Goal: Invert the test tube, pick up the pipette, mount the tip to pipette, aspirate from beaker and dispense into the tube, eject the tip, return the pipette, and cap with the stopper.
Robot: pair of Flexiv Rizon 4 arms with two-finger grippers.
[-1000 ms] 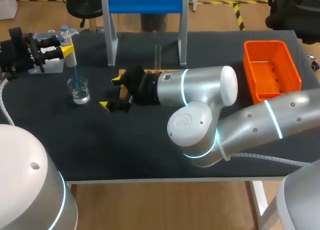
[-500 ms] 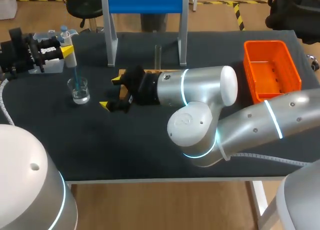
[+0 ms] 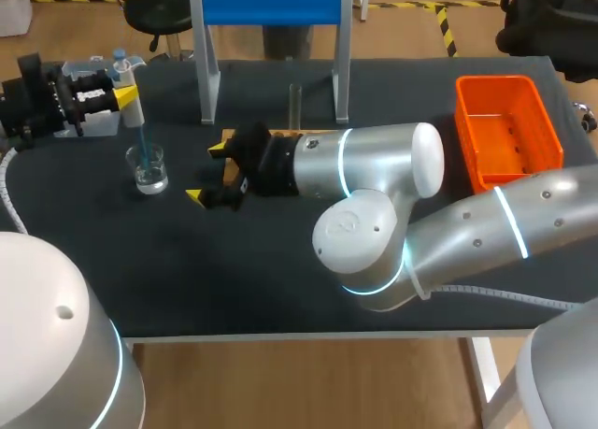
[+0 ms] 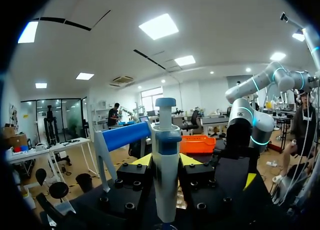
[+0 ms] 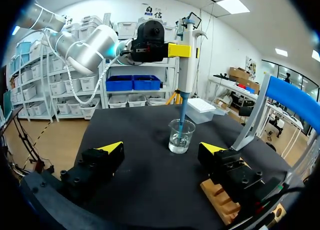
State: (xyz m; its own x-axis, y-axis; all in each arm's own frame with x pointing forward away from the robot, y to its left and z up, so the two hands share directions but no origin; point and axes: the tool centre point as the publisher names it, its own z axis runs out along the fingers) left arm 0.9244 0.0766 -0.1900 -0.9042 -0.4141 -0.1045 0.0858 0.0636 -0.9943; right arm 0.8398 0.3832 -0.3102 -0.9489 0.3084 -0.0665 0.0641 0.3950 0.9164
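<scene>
Two fingers of the left gripper (image 3: 124,92) are clamping the pipette (image 3: 133,109) from both sides, holding it near upright with its blue tip (image 3: 143,141) dipping straight down into the beaker (image 3: 149,172). Aspirating looks like the step in hand. Test tube (image 3: 295,105) is standing upright by the wooden rack (image 3: 280,135), well apart from the beaker toward the robot's right, so the coming move is likely calling for a lift clear of the rim, then a sideways carry. Right gripper (image 3: 207,172) is hovering over the tabletop between beaker and rack, fingers wide open, holding nothing.
</scene>
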